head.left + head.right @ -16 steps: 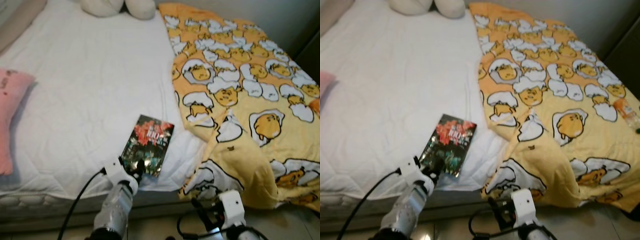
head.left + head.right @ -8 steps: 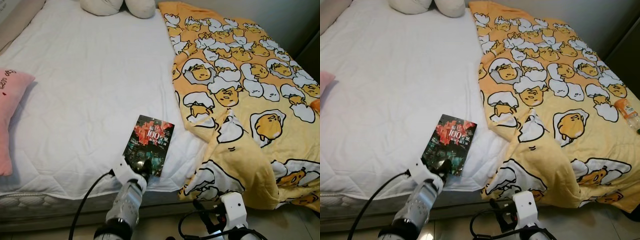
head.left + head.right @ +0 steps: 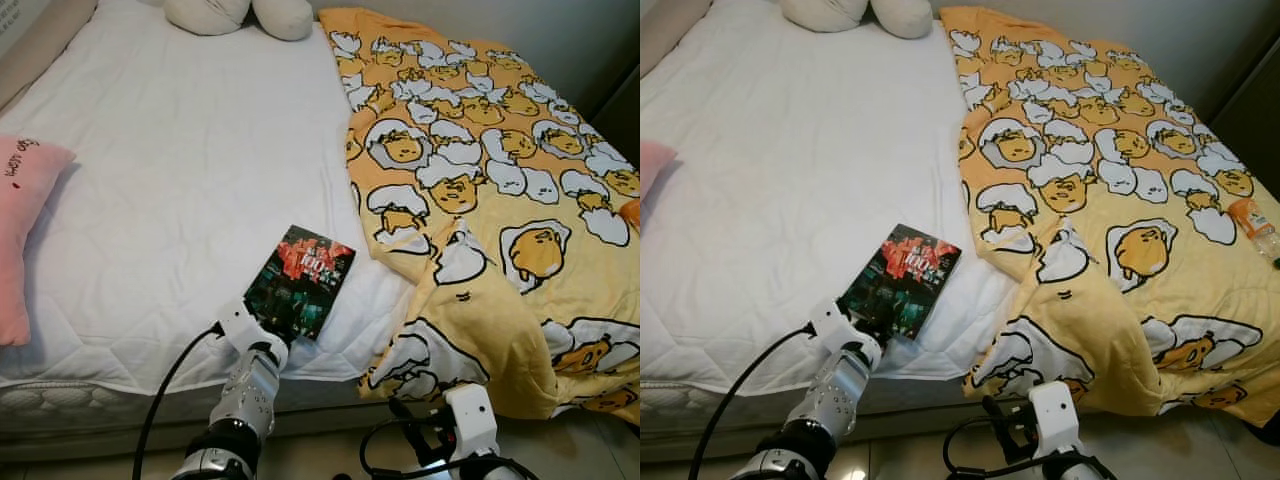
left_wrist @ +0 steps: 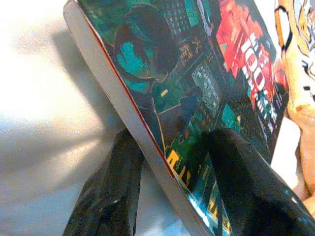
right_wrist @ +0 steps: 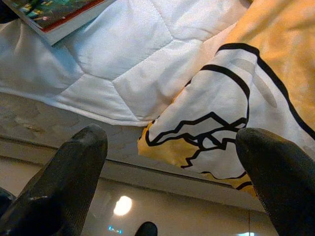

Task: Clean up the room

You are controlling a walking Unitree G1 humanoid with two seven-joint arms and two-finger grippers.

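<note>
White bed bears one book, two pillows.

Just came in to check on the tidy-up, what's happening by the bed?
The left tool is shut on the near edge of a book, one finger above the cover and one below, holding it over the front of the white mattress. The right tool hangs open and idle, low beside the bed below the draped corner of the yellow egg-print blanket. A pink pillow lies on the bed's left side.
</note>
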